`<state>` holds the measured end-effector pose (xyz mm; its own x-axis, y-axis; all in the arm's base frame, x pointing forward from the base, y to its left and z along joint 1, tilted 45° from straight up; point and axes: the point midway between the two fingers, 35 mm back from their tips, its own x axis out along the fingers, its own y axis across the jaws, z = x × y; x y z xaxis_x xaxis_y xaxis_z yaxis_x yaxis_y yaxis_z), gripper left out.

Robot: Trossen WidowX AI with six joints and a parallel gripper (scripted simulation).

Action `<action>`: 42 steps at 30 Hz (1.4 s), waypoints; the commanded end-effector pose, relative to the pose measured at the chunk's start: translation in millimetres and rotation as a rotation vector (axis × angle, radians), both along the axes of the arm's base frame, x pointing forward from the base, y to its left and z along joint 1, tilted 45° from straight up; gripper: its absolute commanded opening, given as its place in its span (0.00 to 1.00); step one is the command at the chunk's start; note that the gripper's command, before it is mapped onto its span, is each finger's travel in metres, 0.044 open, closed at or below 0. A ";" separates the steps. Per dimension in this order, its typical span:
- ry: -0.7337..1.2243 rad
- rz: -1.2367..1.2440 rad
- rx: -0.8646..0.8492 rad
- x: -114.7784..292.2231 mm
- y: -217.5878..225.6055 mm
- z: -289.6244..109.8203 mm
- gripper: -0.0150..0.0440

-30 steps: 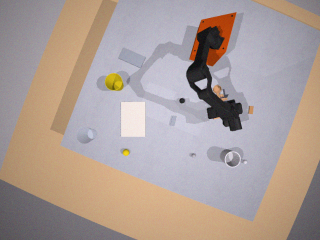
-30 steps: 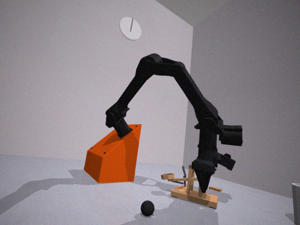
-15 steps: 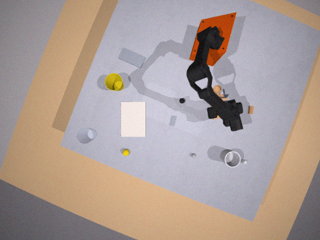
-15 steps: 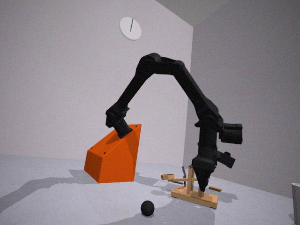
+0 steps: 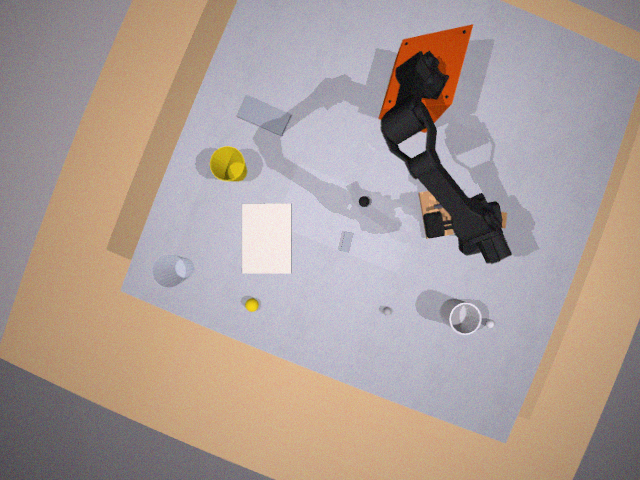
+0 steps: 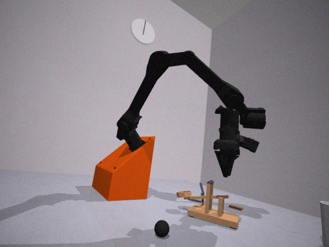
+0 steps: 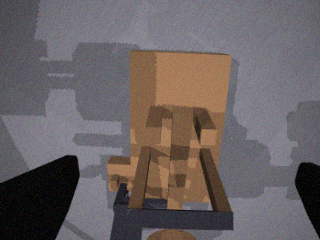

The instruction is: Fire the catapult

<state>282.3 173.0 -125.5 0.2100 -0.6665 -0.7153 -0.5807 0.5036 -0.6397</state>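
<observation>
The wooden catapult [image 5: 426,198] [image 6: 212,216] [image 7: 192,80] stands upright below the arm, with its dark crossbar on top and its cup end low in the exterior view. My gripper [image 6: 226,176] [image 7: 189,170] is open and empty, pointing down above the catapult; in the wrist view its fingers are wide apart on either side of the frame. In the top view the arm hides the fingers. The black ball [image 5: 363,201] [image 6: 161,228] lies on the table to one side of the catapult. The white mug [image 5: 466,325] [image 6: 324,223] stands upright with its opening up.
A small wooden block [image 5: 504,220] [image 6: 236,207] lies beside the catapult. Elsewhere are a yellow cup [image 5: 219,160], a pale cup [image 5: 166,271], a white sheet [image 5: 266,237], a yellow ball [image 5: 251,304], a small grey ball [image 5: 387,310] and the orange arm base [image 5: 460,49] [image 6: 127,183].
</observation>
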 end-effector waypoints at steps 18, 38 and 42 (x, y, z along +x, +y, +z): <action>0.003 -0.011 -0.007 9.7 -43.4 -41.8 1.00; 0.002 -0.011 -0.009 15.9 -66.1 -64.7 1.00; 0.002 -0.011 -0.010 16.8 -70.5 -68.8 1.00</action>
<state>301.0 108.2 -190.7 0.2063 -0.6698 -0.7133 -0.5687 0.5111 -0.6445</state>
